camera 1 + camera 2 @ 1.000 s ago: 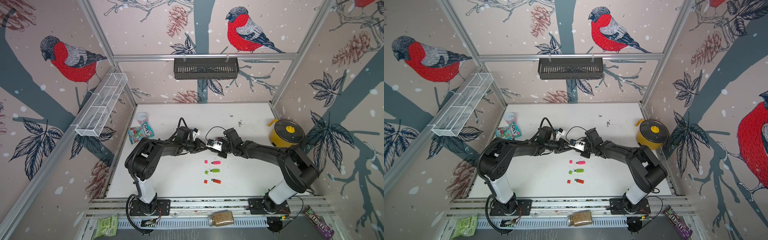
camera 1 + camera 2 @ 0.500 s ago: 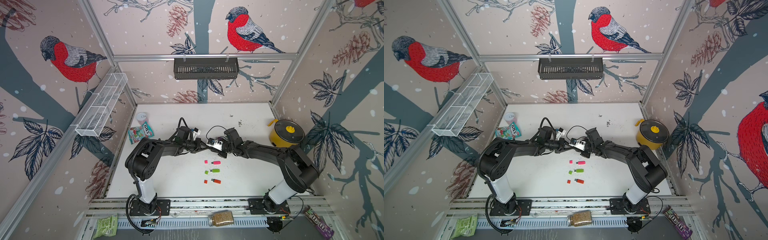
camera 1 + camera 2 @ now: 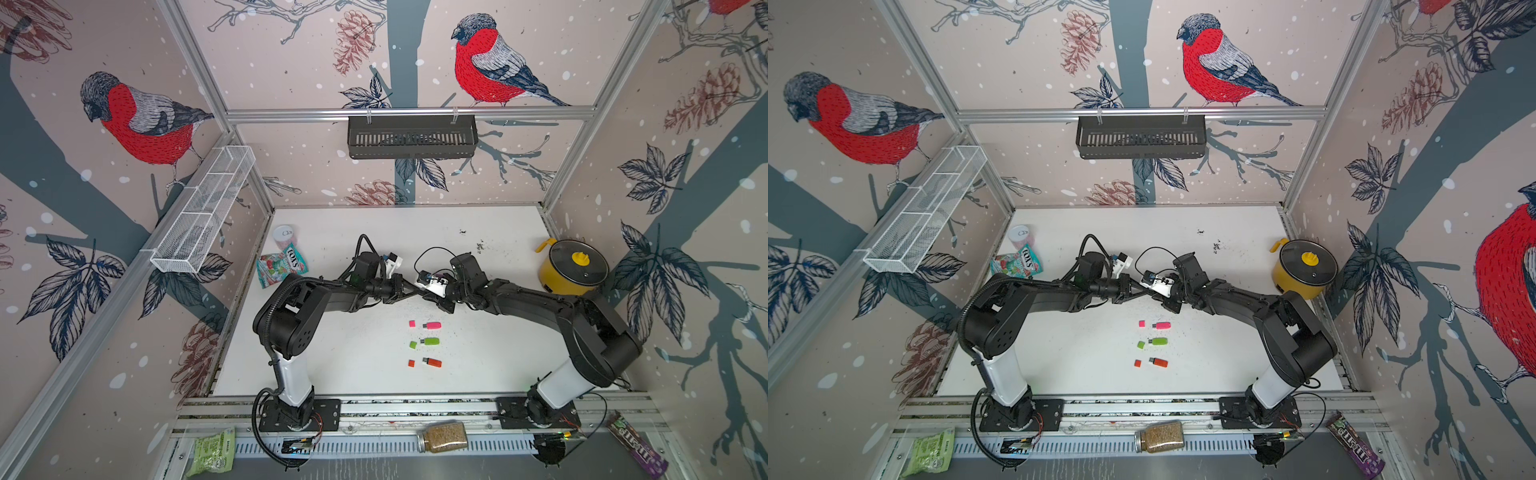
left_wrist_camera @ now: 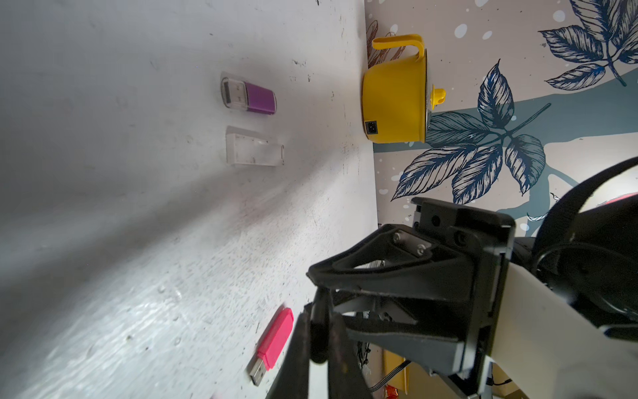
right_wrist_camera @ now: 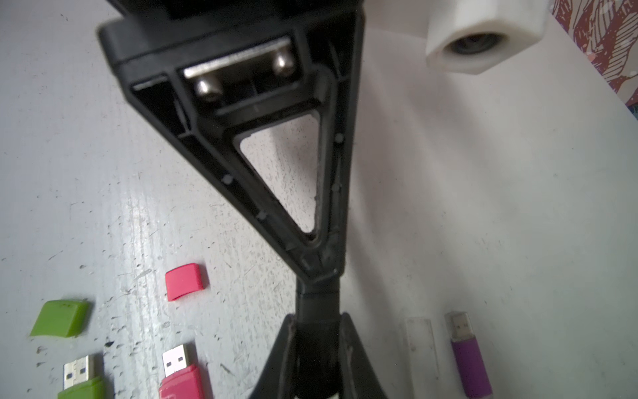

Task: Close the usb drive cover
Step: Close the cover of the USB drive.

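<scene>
Tip to tip, left gripper (image 3: 411,291) and right gripper (image 3: 424,294) both clamped on the black usb drive (image 5: 317,300) — pink drive (image 3: 432,325) at 6 o'clock

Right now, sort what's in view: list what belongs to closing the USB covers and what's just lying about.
Job: black drive between left gripper and right gripper; pink drive, pink cap; green drive, green cap; orange drive, orange cap; purple drive, clear cap.

Lying about: yellow pot, candy bag, can, jar, green packet.
</scene>
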You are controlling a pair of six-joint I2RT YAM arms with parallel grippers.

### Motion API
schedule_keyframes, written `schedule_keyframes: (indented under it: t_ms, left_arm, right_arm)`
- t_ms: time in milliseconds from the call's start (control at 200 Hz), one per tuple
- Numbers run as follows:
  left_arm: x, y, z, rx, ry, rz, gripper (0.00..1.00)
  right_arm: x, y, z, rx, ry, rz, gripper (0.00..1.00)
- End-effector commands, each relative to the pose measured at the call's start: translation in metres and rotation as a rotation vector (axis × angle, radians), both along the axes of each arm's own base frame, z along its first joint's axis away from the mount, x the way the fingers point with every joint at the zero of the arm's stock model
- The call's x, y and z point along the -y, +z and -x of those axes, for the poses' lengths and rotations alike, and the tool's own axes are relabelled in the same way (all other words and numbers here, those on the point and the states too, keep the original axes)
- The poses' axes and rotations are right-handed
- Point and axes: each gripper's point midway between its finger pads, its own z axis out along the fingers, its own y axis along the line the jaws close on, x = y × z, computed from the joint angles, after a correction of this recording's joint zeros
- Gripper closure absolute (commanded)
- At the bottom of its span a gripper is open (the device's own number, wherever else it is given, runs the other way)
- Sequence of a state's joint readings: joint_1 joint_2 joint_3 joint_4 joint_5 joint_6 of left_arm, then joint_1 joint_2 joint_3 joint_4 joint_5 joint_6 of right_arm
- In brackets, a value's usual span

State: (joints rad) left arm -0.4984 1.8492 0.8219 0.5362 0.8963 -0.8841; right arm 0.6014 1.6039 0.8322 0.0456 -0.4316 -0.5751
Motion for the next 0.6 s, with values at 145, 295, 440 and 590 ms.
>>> schedule_keyframes:
  t_ms: [145, 295, 440, 590]
  left_arm:
    - [0.005, -0.006, 0.014, -0.048, -0.05, -0.004, 1.0]
    - [0.006, 0.001, 0.013, -0.031, -0.052, -0.002, 1.0]
    - [0.006, 0.007, 0.012, -0.012, -0.049, -0.011, 0.96]
    - [0.005, 0.016, 0.01, 0.016, -0.039, -0.014, 0.78]
  right_arm:
    - [-0.035, 0.063, -0.014, 0.205, 0.135, -0.179, 0.88]
    - [-0.028, 0.044, -0.011, 0.165, 0.119, -0.128, 0.86]
    - [-0.021, 0.032, -0.006, 0.139, 0.089, -0.11, 0.86]
    - [-0.013, 0.02, -0.001, 0.111, 0.07, -0.082, 0.86]
